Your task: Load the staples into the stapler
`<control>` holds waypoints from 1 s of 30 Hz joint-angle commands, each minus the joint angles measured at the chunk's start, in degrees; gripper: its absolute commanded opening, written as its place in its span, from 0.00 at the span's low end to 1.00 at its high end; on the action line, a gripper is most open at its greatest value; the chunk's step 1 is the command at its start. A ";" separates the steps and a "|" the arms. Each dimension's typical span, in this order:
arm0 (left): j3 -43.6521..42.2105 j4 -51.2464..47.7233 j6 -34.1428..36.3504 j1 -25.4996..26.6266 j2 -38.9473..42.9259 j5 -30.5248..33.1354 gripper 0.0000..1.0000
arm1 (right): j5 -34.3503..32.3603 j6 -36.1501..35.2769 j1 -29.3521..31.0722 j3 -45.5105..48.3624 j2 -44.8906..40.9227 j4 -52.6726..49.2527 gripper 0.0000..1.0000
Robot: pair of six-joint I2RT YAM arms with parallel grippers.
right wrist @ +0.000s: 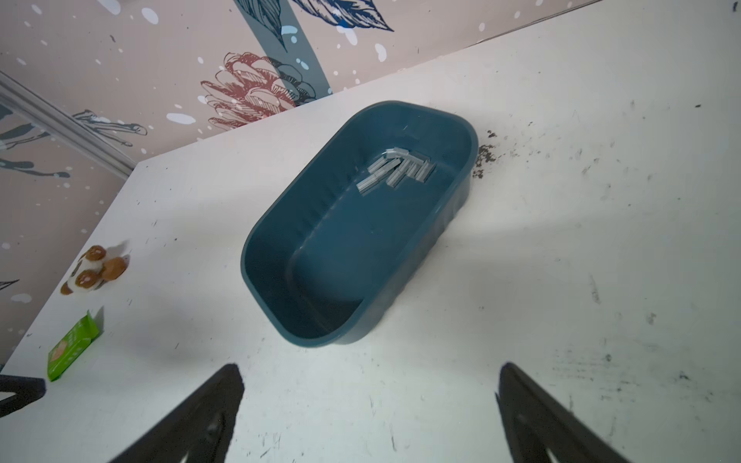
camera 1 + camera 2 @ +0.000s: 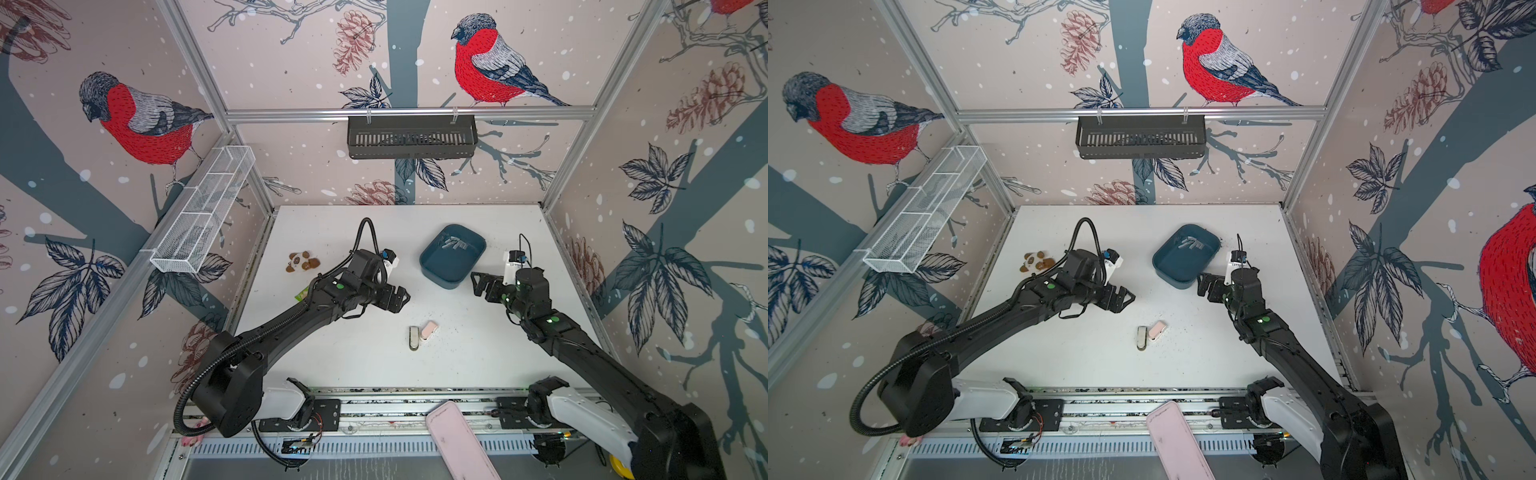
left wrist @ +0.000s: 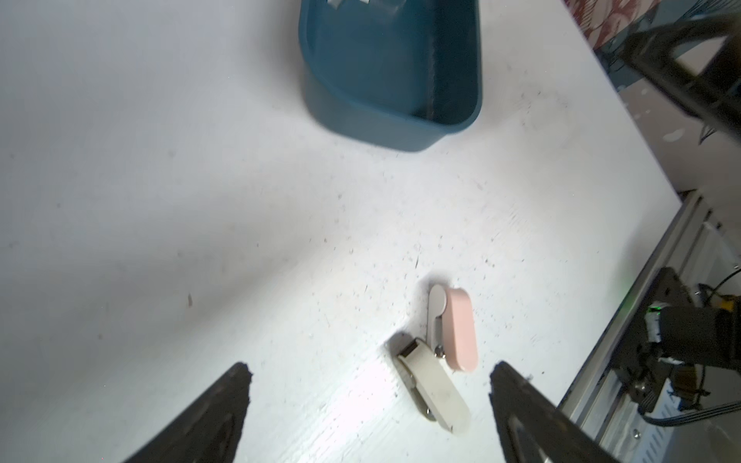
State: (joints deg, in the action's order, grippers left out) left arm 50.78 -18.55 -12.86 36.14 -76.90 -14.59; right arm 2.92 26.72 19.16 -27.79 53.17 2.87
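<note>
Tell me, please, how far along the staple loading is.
Done: nothing visible; the staples lie in the blue tub, and the pink stapler and white stapler lie on the table. In hand: nothing; both arms' jaws stand open and empty, the left near the staplers. Left: picking a strip, feeding it in, closing up.

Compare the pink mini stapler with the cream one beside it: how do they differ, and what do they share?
Colour: the pink stapler has a pink top on a pale base; the cream stapler is cream with metal along one side.
Pose: in a top view the cream stapler lies straight front to back, the pink stapler slanted.
Place: the pink stapler lies nearer the blue tub.
Shared: both small, on the table, unheld.
</note>
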 commanded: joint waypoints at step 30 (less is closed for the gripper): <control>-5.35 -3.73 -9.33 16.24 -5.02 13.33 0.91 | -1.09 -0.47 6.99 4.61 -6.41 -4.39 1.00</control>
State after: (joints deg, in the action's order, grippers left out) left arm 44.77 -22.31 -21.61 52.14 -82.28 -2.61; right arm 2.55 26.59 25.93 -22.50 46.65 -0.91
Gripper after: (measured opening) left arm 0.910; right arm 0.997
